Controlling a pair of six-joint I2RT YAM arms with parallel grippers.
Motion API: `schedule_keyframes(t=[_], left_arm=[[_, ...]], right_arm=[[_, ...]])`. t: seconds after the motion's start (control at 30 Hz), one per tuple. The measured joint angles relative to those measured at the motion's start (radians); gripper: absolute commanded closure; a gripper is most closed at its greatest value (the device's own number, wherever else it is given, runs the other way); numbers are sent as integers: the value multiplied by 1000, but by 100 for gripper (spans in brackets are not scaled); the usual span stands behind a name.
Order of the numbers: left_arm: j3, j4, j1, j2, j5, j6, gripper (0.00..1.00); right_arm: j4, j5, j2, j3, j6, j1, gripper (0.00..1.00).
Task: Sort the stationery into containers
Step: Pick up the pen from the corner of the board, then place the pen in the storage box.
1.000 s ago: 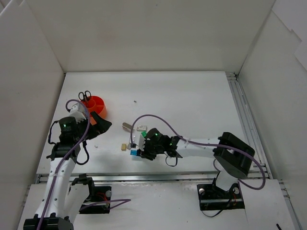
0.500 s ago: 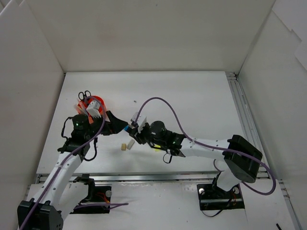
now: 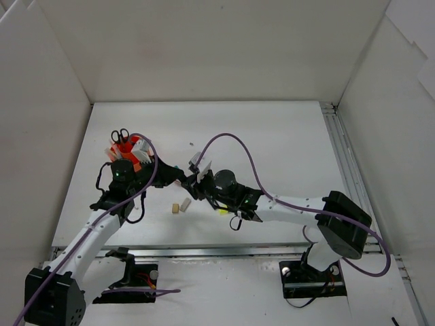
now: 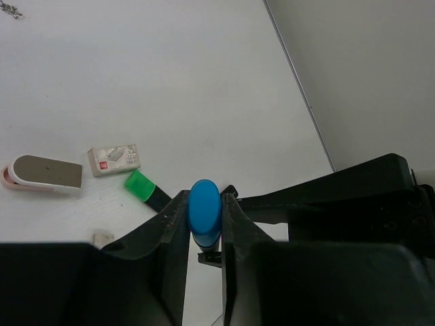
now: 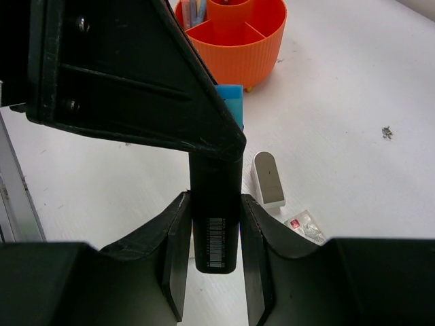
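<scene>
A black highlighter (image 5: pixel 216 210) with a blue end (image 4: pixel 204 207) hangs above the table between both grippers. My left gripper (image 4: pixel 204 212) is shut on the blue end. My right gripper (image 5: pixel 216 234) is shut on the black barrel with the barcode. The two meet in the top view, left gripper (image 3: pixel 181 181) against right gripper (image 3: pixel 194 185). The round orange container (image 5: pixel 234 41) with dividers stands just behind the left arm, also visible from above (image 3: pixel 138 145), with black scissors (image 3: pixel 120 135) in it. A green-ended highlighter (image 4: pixel 140 185) lies on the table below.
On the table below lie a packaged eraser (image 4: pixel 114 159), a pink-and-grey oblong piece (image 4: pixel 43 173) and a tiny beige eraser (image 4: pixel 102 237). Two small beige erasers (image 3: pixel 179 205) sit near the front. A yellow tip (image 3: pixel 223 211) peeks from under the right arm. White walls enclose the table.
My right gripper lifted the blue-ended highlighter off the table toward the left. My left gripper swung right from the container and closed on its blue end.
</scene>
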Motion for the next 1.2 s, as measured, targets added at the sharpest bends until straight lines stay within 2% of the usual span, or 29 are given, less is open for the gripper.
schedule_keyframes(t=[0.07,0.1,0.13,0.17,0.2,0.27,0.3,0.53,0.77,0.93,1.2], left_arm=[[0,14,-2,0,6,-5,100],[0,17,-2,1,6,-5,100],[0,20,-3,3,5,-6,100],[0,23,-5,4,3,-5,100],[0,23,-6,4,0,-5,100],[1,16,-8,4,-23,-2,100],[2,5,-9,4,-43,4,100],[116,-134,12,18,-266,88,100],[250,-174,113,77,-581,160,100],[369,-290,126,198,-835,117,100],[479,-403,126,380,-1099,-56,100]], right_arm=[[2,5,1,0,3,0,100],[2,7,1,1,4,0,100],[3,8,2,2,3,0,91],[2,11,3,3,3,0,79],[3,13,4,3,3,0,54],[5,15,6,3,9,0,28],[9,17,6,3,13,0,3],[23,67,-16,-14,6,-1,2],[26,120,-167,-168,14,-68,2],[-3,190,-229,-232,19,-108,2],[-68,314,-306,-261,35,-138,2]])
